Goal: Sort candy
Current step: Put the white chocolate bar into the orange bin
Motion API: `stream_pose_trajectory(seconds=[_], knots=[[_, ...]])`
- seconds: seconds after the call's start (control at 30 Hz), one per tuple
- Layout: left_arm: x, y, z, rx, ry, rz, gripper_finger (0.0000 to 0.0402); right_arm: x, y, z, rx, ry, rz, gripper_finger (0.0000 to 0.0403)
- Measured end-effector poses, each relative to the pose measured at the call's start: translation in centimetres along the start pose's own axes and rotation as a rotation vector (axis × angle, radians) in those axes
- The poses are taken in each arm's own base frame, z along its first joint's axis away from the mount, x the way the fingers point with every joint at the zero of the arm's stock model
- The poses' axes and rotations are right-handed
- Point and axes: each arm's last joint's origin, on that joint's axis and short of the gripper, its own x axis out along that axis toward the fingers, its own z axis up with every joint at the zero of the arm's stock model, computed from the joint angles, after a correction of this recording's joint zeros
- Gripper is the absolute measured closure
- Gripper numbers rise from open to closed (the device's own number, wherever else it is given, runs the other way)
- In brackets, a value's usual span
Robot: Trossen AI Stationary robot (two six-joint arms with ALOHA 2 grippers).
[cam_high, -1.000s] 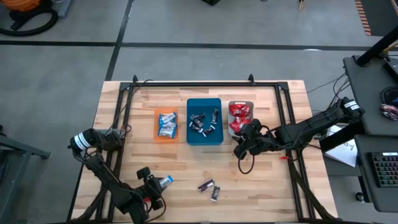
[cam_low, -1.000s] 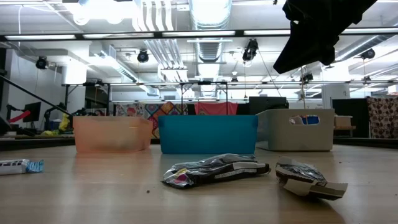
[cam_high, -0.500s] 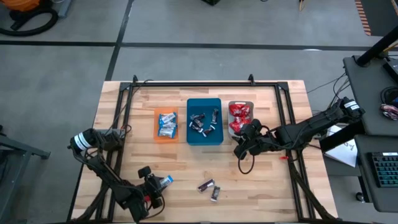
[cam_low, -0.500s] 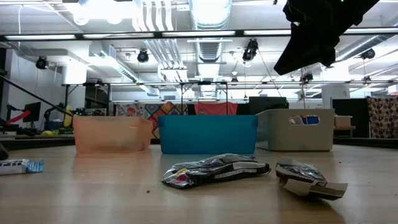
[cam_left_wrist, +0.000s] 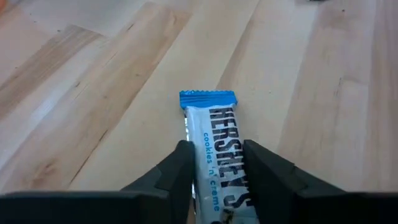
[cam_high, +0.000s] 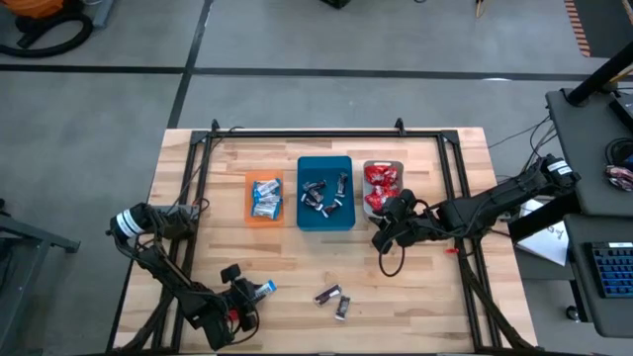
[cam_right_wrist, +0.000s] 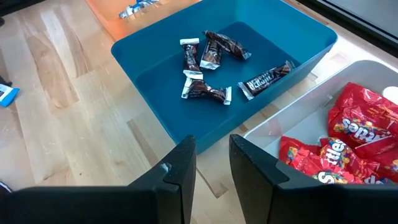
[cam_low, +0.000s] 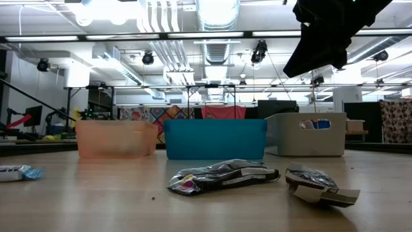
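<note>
A blue-and-white wrapped candy [cam_high: 263,289] lies flat on the wooden table near its front left. My left gripper [cam_left_wrist: 217,165] is low over it and shut on it. Two dark silver-wrapped candies [cam_high: 328,295] [cam_high: 342,310] lie loose near the front middle. More candies lie sorted in three trays: blue-and-white in the orange tray [cam_high: 249,201], dark in the teal tray [cam_high: 302,198], red in the grey tray [cam_high: 400,166]. My right gripper [cam_right_wrist: 211,155] hovers open above the table, just in front of the grey tray, with nothing between its fingers. My left gripper pinches the candy's two long edges [cam_left_wrist: 198,163] between its two fingers, on the half nearer the wrist. The fingers slant down from the table's near left and lie along the bar. The bar rests flat on the table, and its blue crimped end [cam_left_wrist: 208,97] sticks out past the fingertips.
A black frame [cam_high: 307,133] runs along the table's far edge and down both sides. The three trays stand side by side at the far middle. Bare wood lies between the trays and the loose dark candies [cam_low: 222,176] [cam_low: 318,183].
My left gripper has sunk toward the table, down over the blue-and-white candy. The right arm has kept still.
</note>
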Motion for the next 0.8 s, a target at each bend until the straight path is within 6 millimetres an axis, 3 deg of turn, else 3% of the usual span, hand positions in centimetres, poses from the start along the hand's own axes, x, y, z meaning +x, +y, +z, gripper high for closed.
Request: stream_pose_trajectory(seconds=[0.2,0.57,0.8], knots=[[-0.2,-0.4,0.2,0.019,-0.022,-0.002,0.0343,0.0,0.0,0.0,0.0,0.0,0.0,0.0314],[-0.5,-0.9,0.7,0.022,-0.029,-0.007,0.0338,0.0,0.0,0.0,0.0,0.001,0.001,0.0314],[-1.3,-1.6,2.9,0.001,-0.117,0.001,0.0341,0.0,0.0,0.0,0.0,0.001,0.001,0.0314]])
